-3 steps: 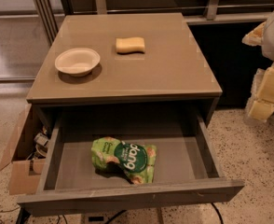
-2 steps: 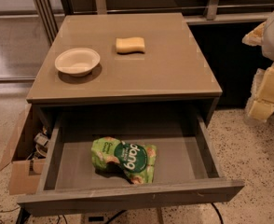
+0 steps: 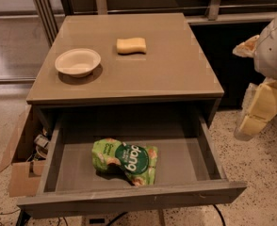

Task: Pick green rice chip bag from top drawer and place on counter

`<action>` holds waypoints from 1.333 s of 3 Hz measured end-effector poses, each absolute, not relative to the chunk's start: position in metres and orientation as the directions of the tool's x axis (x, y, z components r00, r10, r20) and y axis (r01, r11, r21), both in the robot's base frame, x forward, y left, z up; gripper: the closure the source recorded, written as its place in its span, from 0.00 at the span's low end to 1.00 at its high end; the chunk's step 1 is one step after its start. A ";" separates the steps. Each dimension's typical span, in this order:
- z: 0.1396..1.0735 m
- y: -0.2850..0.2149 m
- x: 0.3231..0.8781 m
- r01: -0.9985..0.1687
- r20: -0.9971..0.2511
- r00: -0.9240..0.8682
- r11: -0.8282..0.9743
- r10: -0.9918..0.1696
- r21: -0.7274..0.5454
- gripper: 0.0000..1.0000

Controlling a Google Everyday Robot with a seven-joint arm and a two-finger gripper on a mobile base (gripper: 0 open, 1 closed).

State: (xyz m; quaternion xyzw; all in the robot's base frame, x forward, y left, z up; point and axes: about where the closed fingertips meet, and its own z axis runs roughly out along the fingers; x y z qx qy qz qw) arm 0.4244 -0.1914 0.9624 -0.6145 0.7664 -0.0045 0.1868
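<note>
The green rice chip bag [image 3: 125, 160] lies flat on the bottom of the open top drawer [image 3: 129, 199], slightly left of its middle, with its dark green "dang" label facing up. The counter [image 3: 167, 69] is the grey-brown tabletop above the drawer. My gripper [image 3: 252, 119] hangs at the right edge of the view, beside the table's right side and higher than the tabletop. It is well apart from the bag and holds nothing that I can see.
A white bowl [image 3: 77, 62] stands on the counter's left side. A yellow sponge [image 3: 131, 45] lies at its far middle. A cardboard box [image 3: 20, 166] sits on the floor left of the drawer. A cable runs under the drawer front.
</note>
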 end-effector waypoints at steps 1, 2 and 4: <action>0.937 -0.172 0.410 -0.945 -0.415 -0.184 0.277 -0.891 -0.176 0.00; 0.911 -0.144 0.395 -0.935 -0.542 -0.236 0.340 -0.807 -0.099 0.00; 0.887 -0.103 0.397 -0.924 -0.638 -0.254 0.378 -0.727 -0.063 0.00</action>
